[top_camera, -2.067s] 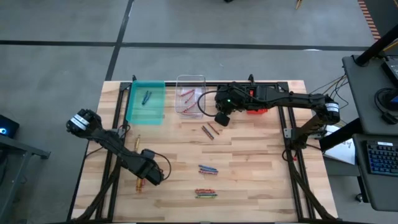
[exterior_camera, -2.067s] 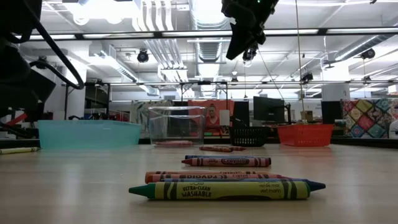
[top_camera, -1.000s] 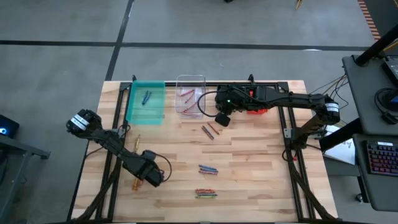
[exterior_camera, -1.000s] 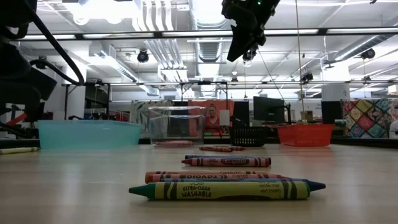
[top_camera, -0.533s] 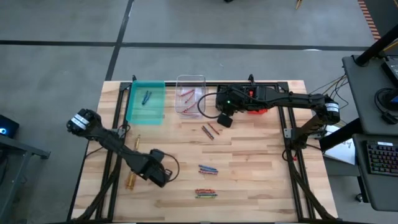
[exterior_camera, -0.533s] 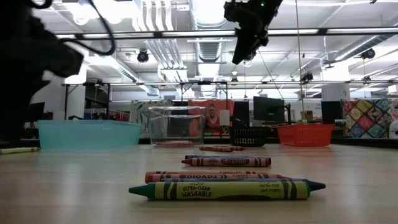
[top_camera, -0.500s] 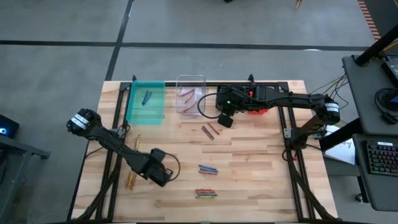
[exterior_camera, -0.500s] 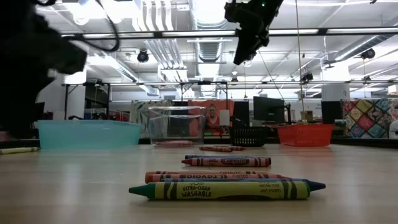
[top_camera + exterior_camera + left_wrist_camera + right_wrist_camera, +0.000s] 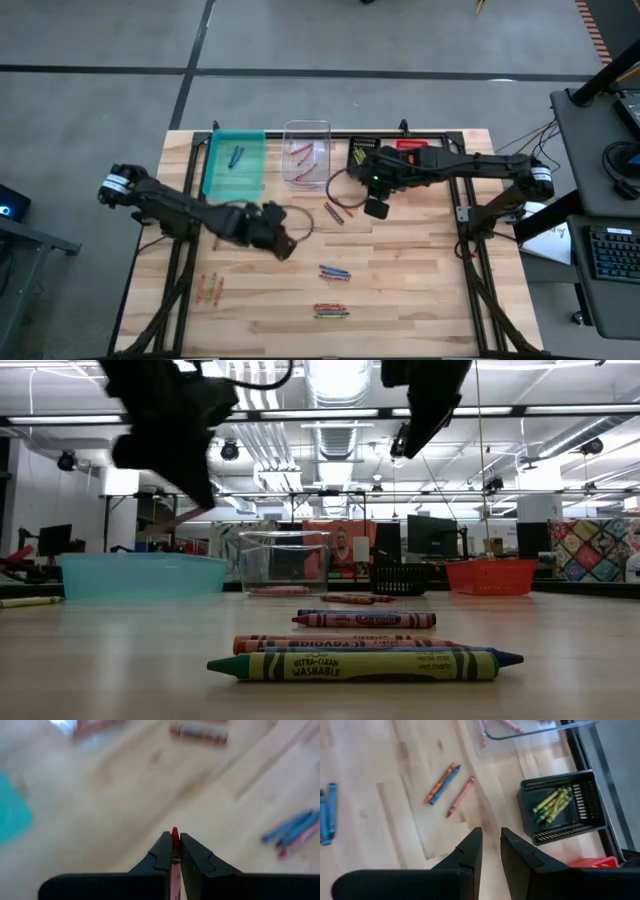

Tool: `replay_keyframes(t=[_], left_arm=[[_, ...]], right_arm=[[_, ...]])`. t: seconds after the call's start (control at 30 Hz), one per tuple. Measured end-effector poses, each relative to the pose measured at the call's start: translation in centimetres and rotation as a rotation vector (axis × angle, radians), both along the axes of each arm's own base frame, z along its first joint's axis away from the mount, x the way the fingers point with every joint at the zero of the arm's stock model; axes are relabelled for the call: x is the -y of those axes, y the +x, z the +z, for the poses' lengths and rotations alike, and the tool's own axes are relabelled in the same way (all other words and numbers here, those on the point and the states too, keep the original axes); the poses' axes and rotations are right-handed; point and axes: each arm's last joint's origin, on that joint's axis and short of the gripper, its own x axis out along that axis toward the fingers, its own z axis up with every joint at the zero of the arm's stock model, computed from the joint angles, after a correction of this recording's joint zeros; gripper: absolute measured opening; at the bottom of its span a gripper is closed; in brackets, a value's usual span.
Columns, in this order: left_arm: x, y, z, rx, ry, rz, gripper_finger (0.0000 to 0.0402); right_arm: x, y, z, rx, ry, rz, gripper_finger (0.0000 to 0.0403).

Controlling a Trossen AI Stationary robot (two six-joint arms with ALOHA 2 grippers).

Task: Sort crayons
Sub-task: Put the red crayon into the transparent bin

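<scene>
Nearest the table-level camera lies a green crayon (image 9: 360, 665), with a red one (image 9: 340, 644) just behind it and a blue tip showing between them; from above this is the small cluster (image 9: 332, 311) near the front edge of the wooden table (image 9: 420, 290). Off to the left side of the table sit a few orange and yellow crayons (image 9: 208, 287). A little farther back is a blue and red group (image 9: 334, 272) at mid-table.

The left gripper (image 9: 172, 841) hangs above the table left of centre, its fingers pinched tight on a red crayon (image 9: 175, 834) whose tip pokes out between them.

Beyond that, an orange, a blue and a pink crayon (image 9: 461, 795) lie loose on the wood. The right gripper (image 9: 491, 836) hovers above the table beside them, fingers parted by a narrow gap with nothing between them.

Along the far edge stand the bins: a teal bin (image 9: 236, 165) with blue crayons (image 9: 235, 156) inside, a clear bin (image 9: 306, 152) holding red and pink ones (image 9: 301, 151), a black bin (image 9: 561, 806) with yellow and green crayons (image 9: 552, 801), and a red bin (image 9: 490, 576) at the end
</scene>
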Motion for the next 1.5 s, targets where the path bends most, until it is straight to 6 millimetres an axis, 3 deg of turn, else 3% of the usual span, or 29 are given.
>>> replay_keyframes(t=[0.23,0.47,0.8,0.97,1.1,1.27,1.5], left_arm=[[-5.6,1.6,1.3,0.023,0.153,-0.084,0.0000],[-11.0,2.8,2.4,0.107,0.238,-0.136,0.0000],[-18.0,3.3,6.6,0.177,0.444,-0.195,0.0000],[-21.6,4.2,7.4,0.153,0.477,-0.233,0.0000],[-24.2,5.2,6.7,0.104,0.462,-0.228,0.0000],[-27.0,6.7,4.0,-0.018,0.407,-0.234,0.0000],[-29.1,8.0,1.1,-0.123,0.342,-0.244,0.0000]], right_arm=[[-1.7,-2.0,0.5,0.094,0.017,0.014,0.0059],[-2.1,-3.8,-0.1,0.205,0.044,-0.034,0.0059],[-2.0,-3.6,-1.1,0.223,0.074,-0.083,0.0059],[-2.0,-3.6,-1.5,0.226,0.083,-0.099,0.0059],[-2.0,-3.6,-1.5,0.228,0.087,-0.105,0.0059],[-2.0,-3.6,-1.5,0.228,0.087,-0.105,0.0059],[-2.0,-3.7,-1.9,0.215,0.087,-0.106,0.0059]])
